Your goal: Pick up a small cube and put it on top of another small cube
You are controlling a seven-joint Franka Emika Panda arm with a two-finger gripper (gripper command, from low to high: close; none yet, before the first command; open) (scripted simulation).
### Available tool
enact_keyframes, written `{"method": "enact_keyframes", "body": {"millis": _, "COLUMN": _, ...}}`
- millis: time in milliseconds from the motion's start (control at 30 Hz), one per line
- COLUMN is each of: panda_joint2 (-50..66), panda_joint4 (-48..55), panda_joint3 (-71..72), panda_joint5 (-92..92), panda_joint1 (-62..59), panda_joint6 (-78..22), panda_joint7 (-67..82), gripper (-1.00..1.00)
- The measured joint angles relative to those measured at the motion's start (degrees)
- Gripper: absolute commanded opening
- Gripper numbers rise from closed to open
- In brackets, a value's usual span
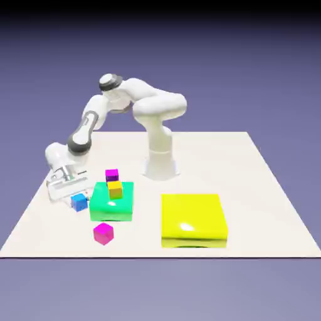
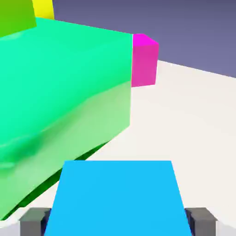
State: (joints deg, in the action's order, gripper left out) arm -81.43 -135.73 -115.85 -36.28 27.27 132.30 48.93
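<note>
Hand view shows the jaws closed on the small blue cube [image 2: 117, 198], fingertips [image 2: 34, 221] pressed to its sides, low on the desk [image 1: 263, 188] just beside the green block [image 1: 113, 202]; grasp made, lifting and stacking remain.

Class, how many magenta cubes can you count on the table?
2: one magenta cube behind the green block, another in front of it. Others may be hidden.

Blue cube [image 2: 117, 198] cut off by hand view's bottom edge, green block [image 2: 60, 101] cropped left, magenta cube [image 2: 145, 60] partly hidden behind it
</note>
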Motion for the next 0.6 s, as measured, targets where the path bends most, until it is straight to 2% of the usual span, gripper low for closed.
{"method": "enact_keyframes", "body": {"millis": 100, "panda_joint2": 1.95, "panda_joint4": 2.93, "panda_joint3": 5.94, "panda_joint5": 1.89, "panda_joint1": -1.67, "panda_joint6": -5.36, "panda_joint7": 0.03, "gripper": -1.00}}
{"method": "enact_keyframes", "body": {"millis": 600, "panda_joint2": -1.08, "panda_joint4": 21.92, "panda_joint3": 13.94, "panda_joint5": -14.15, "panda_joint1": 29.28, "panda_joint6": -35.98, "panda_joint7": 25.06, "gripper": -1.00}}
